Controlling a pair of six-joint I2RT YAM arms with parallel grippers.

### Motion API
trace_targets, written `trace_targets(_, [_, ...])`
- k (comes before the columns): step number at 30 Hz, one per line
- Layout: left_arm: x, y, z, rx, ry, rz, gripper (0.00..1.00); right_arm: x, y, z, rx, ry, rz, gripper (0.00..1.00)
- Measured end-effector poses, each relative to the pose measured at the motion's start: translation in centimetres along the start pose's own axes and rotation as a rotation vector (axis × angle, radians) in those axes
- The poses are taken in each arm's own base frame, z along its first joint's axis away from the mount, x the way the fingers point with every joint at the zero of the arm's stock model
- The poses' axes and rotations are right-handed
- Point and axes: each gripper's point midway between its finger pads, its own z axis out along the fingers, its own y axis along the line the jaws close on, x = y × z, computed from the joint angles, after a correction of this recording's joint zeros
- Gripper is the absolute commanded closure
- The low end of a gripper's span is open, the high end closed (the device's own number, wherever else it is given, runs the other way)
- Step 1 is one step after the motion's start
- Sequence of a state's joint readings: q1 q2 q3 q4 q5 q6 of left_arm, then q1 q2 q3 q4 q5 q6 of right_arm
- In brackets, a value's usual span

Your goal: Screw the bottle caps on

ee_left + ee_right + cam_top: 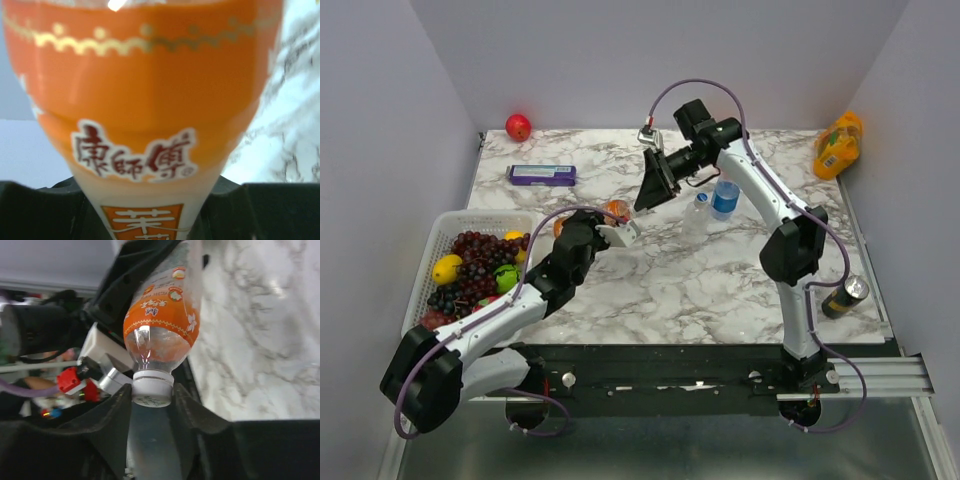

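Tabletop (720, 290) of white marble lies under everything you see. On its left side sits a white basket (435, 235) full of grapes (475, 250) and other fruit, right next to your left arm (510, 310). A yellow-orange pouch (838, 145) lies in the far right corner. A purple box (542, 175) lies far back on the left. A dark can (847, 293) stands at the right edge, by your right arm (770, 195). All of these are well apart from the bottle you hold.

Your left gripper (610, 230) is pressed tight on the orange bottle (162, 315) near the middle of the table. Its neck points at your right gripper (153, 401). Just to the right stand the blue-labelled bottle (725, 198) and the clear bottle (700, 205), close under your right arm. A red apple (518, 126) sits at the far back left.

Your right gripper is opening around the white cap (152, 385) on the orange bottle's neck, one finger on each side.
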State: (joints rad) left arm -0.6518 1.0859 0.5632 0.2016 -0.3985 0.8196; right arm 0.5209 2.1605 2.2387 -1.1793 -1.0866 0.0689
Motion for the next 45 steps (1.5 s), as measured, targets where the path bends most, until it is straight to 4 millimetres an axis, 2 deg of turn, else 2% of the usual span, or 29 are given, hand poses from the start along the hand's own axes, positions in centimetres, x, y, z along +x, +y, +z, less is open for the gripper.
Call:
trace_targets(3, [-1.3,1.1,-0.3,-0.037,-0.044,-0.031,1.0,-1.1,1.8,-0.7,-0.061,-0.02,-0.03,0.35])
trace_targets(6, [-2.1,1.1,-1.0,0.0,-0.069,-0.083,1.0,-2.5,3.8,-2.4,-0.037,-0.075,-0.259,0.35])
trace_targets(8, [-2.9,0.4,-1.3,0.068,-0.091,-0.115,1.0,-2.4,5.0,-4.0,0.005,-0.101,-0.459,0.34])
trace_targets(10, [-3.8,-0.7,-1.7,0.156,-0.115,-0.144,1.0,-0.7,5.8,-5.5,0.055,-0.105,-0.646,0.33])
trace_targets(13, [-4.8,-3.2,-2.7,0.319,-0.153,-0.169,1.0,3.5,6.8,-7.5,0.135,-0.08,-0.927,0.32])
trace_targets(16, [-5.4,-5.1,-3.7,0.442,-0.179,-0.179,1.0,7.2,8.0,-8.0,0.184,-0.052,-1.192,0.31])
trace_targets(18, [-6.0,-6.0,-4.4,0.513,-0.203,-0.186,1.0,8.6,8.5,-7.7,0.197,-0.035,-1.335,0.32])
trace_targets(21, [-7.1,-6.5,-5.1,0.577,-0.241,-0.197,1.0,8.7,8.7,-6.9,0.209,-0.01,-1.488,0.32])
trace_targets(25, [-8.1,-6.8,-5.6,0.624,-0.278,-0.205,1.0,7.5,7.8,-5.8,0.228,0.016,-1.577,0.33])
trace_targets(29, [-8.3,-7.3,-6.0,0.656,-0.288,-0.207,1.0,6.8,7.6,-5.2,0.238,0.022,-1.626,0.38])
trace_targets(40, [-8.4,-7.6,-6.2,0.674,-0.296,-0.216,1.0,7.2,7.5,-4.2,0.202,0.06,-1.687,0.55])
trace_targets(45, [-8.4,-7.6,-6.2,0.675,-0.295,-0.217,1.0,7.1,7.3,-3.9,0.187,0.068,-1.681,0.83])
